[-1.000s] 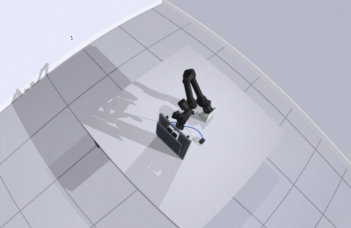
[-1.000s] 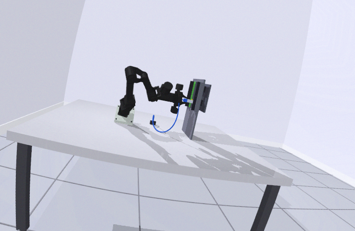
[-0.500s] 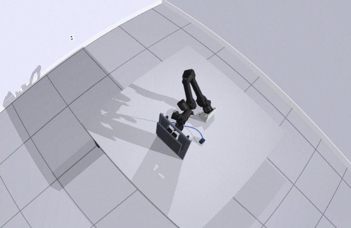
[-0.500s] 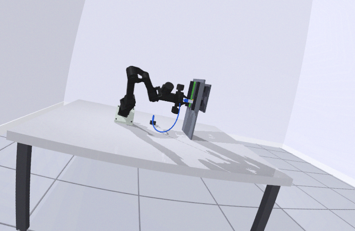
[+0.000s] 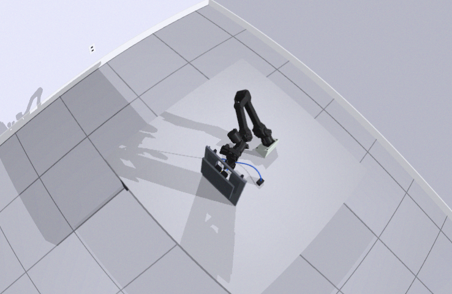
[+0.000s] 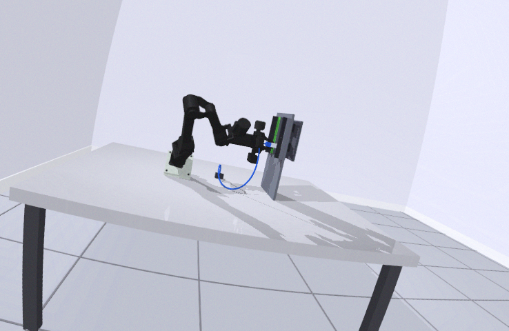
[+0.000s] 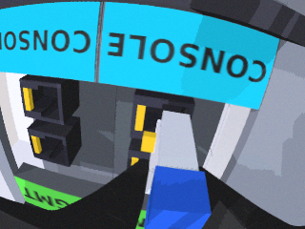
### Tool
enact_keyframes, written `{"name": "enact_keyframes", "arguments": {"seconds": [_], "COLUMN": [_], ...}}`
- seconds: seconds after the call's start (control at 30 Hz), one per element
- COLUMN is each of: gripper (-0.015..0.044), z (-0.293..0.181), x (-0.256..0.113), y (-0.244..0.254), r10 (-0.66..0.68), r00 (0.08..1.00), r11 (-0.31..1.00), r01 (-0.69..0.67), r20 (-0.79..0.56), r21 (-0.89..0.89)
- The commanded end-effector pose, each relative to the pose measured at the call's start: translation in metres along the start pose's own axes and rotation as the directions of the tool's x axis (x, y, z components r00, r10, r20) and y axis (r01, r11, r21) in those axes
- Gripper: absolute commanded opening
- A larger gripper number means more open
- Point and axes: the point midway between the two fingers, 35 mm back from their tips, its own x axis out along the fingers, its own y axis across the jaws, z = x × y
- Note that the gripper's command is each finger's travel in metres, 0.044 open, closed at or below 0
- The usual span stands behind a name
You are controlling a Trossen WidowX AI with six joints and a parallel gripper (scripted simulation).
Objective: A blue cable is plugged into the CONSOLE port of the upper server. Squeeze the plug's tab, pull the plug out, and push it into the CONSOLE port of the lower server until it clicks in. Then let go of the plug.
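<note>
Pincer (image 5: 227, 168) (image 6: 267, 144) (image 7: 170, 171) clamped on plug (image 6: 270, 145) (image 7: 178, 143), lower rt of wrist frame, by port (image 7: 164, 112); seating unclear. Prob. light, stiff, slick; tab may snap. Best grip: blue rear. Cable (image 5: 253, 166) (image 6: 232, 188) bendy, may tug.

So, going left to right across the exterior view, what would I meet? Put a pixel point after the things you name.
White base plate (image 5: 271, 147) (image 6: 168, 172), small black block (image 5: 260, 182) (image 6: 219, 176), black gripper with blue-and-white plug (image 6: 268, 144) (image 7: 177, 167) shut in its fingers, tall grey upright panel (image 5: 237, 193) (image 6: 272, 175).

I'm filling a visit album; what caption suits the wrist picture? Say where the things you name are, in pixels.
Gripper holding a blue-and-grey plug (image 7: 177, 143) before ports under upside-down CONSOLE labels (image 7: 186, 54).
</note>
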Motion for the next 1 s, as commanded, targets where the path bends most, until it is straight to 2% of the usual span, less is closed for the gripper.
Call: {"name": "enact_keyframes", "arguments": {"seconds": [0.0,0.97], "gripper": [0.0000,0.0000], "z": [0.0020,0.0026], "x": [0.0028,0.0075], "y": [0.0032,0.0025], "r10": [0.012,0.013], "r00": [1.000,1.000], "r11": [1.000,1.000], "r01": [-0.012,-0.013], "r20": [0.003,0.003], "r21": [-0.004,-0.005]}}
